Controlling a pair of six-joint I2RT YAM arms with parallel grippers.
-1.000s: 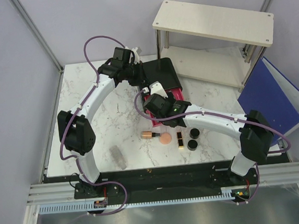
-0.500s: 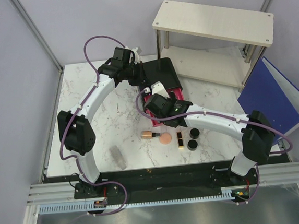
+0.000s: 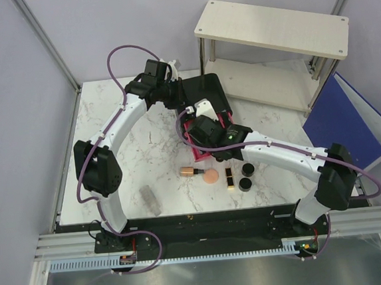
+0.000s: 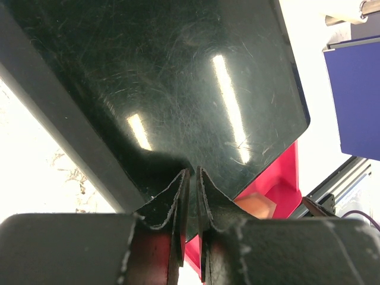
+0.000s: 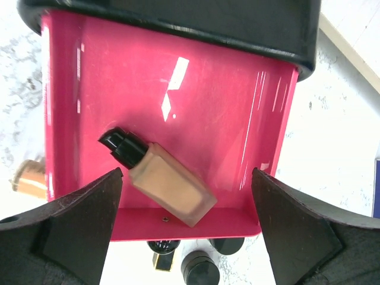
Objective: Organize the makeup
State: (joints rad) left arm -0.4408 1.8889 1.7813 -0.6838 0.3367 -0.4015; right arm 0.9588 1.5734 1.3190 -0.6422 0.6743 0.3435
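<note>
The black box [image 3: 203,91] stands at the table's back, its pink drawer [image 5: 178,89] pulled open. A tan bottle with a black cap [image 5: 169,187] lies in the drawer. My right gripper [image 5: 187,178] hangs open above it, holding nothing. My left gripper [image 4: 193,178] is shut, its tips against the box's glossy top [image 4: 178,71]. In front of the drawer lie a tan black-capped bottle [image 3: 192,172], the peach disc [image 3: 210,177], the black-gold lipstick [image 3: 229,177] and two black jars [image 3: 247,169] [image 3: 245,184]. The clear tube [image 3: 149,199] lies at the near left.
A white two-level shelf [image 3: 271,29] stands at the back right. A blue bin [image 3: 349,125] leans at the right edge. The marble table [image 3: 124,148] ends at a black rail by the arm bases.
My right gripper has risen a little and opened wider over the drawer. The left arm and the loose makeup have not moved.
</note>
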